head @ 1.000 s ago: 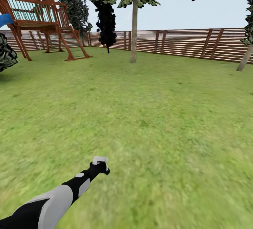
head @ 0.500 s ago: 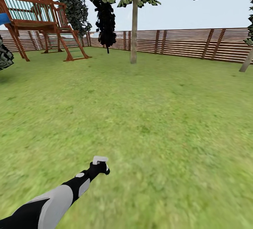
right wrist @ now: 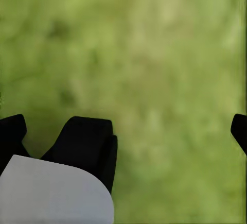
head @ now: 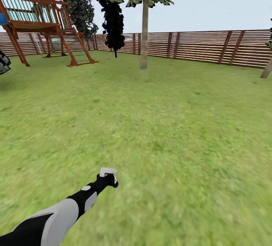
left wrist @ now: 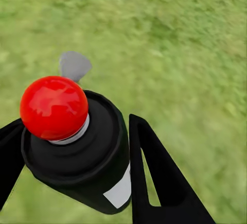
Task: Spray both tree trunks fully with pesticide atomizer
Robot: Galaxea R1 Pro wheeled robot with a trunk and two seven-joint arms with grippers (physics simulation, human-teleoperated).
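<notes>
My left gripper (head: 107, 180) is shut on the pesticide atomizer (head: 107, 171), held low over the grass in front of me. In the left wrist view the atomizer (left wrist: 90, 157) is a black bottle with a white label, a red ball on top and a grey tab beyond it. It sits between two black fingers (left wrist: 154, 172) of the left gripper (left wrist: 77, 123). One tree with a bare grey-brown trunk (head: 144, 34) stands far ahead by the fence. My right gripper (right wrist: 126, 128) hangs over grass, fingertips wide apart.
A brown slatted fence (head: 204, 46) closes the lawn at the back. The wooden playhouse (head: 37, 16) with its ladder stands at the far left, dark conifers (head: 113, 19) beside it. A slanted trunk (head: 266, 70) shows at the right edge. Open grass (head: 158, 125) lies between.
The whole head view has shifted slightly: the playhouse and the right-edge trunk slid outward, so the camera has moved. The left arm and the atomizer keep the same place in the picture.
</notes>
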